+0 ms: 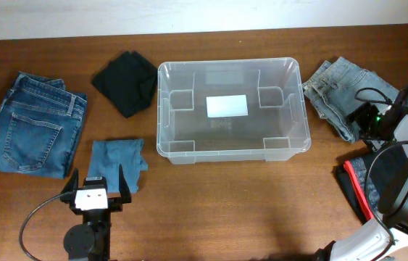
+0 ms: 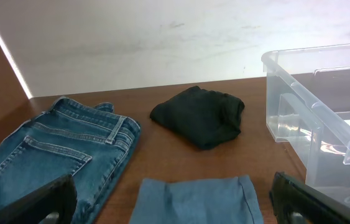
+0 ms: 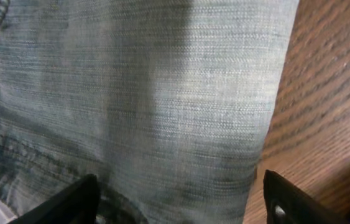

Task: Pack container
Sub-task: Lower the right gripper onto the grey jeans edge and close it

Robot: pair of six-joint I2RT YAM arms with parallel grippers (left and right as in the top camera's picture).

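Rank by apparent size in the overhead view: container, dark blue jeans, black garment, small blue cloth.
1. container
2. dark blue jeans
3. black garment and small blue cloth look about alike, so I leave them unranked.

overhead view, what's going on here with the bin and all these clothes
Two robot arms are packing clothes into the clear container, which holds nothing yet. The right gripper is open, close over the light-wash jeans beside the container, apparently about to grab them. The left gripper is open near the small blue cloth. The dark jeans and black garment lie on the table.
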